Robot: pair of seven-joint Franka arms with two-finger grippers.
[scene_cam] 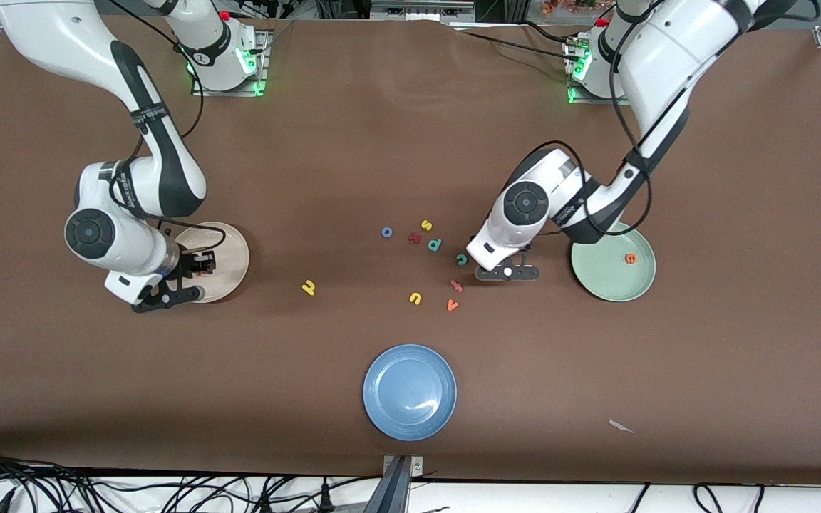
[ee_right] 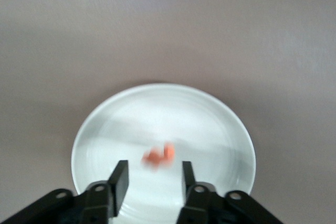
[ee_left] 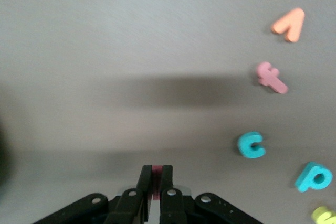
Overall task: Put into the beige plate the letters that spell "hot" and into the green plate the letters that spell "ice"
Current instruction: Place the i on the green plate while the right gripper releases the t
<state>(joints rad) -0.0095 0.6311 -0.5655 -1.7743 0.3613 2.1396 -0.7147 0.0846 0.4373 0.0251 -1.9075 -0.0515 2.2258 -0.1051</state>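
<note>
My left gripper (scene_cam: 507, 273) (ee_left: 156, 171) is low over the table between the teal c (scene_cam: 461, 259) (ee_left: 251, 145) and the green plate (scene_cam: 606, 281). It is shut on the dark maroon i (ee_left: 156, 168), a thin sliver between its fingers. The orange e (scene_cam: 630, 258) lies in the green plate. My right gripper (scene_cam: 200, 265) (ee_right: 154, 165) hangs open over the beige plate (scene_cam: 229, 271) (ee_right: 105, 114), with a blurred orange letter (ee_right: 160, 156) just past its fingertips above the plate's floor. The blue o (scene_cam: 386, 232) and yellow h (scene_cam: 308, 287) lie on the table.
Around the c lie a teal p (scene_cam: 435, 245) (ee_left: 314, 177), yellow s (scene_cam: 426, 225), dark red letter (scene_cam: 415, 238), pink letter (scene_cam: 456, 286) (ee_left: 271, 77), orange v (scene_cam: 452, 305) (ee_left: 290, 24) and yellow u (scene_cam: 415, 298). A blue plate (scene_cam: 410, 391) sits nearer the front camera.
</note>
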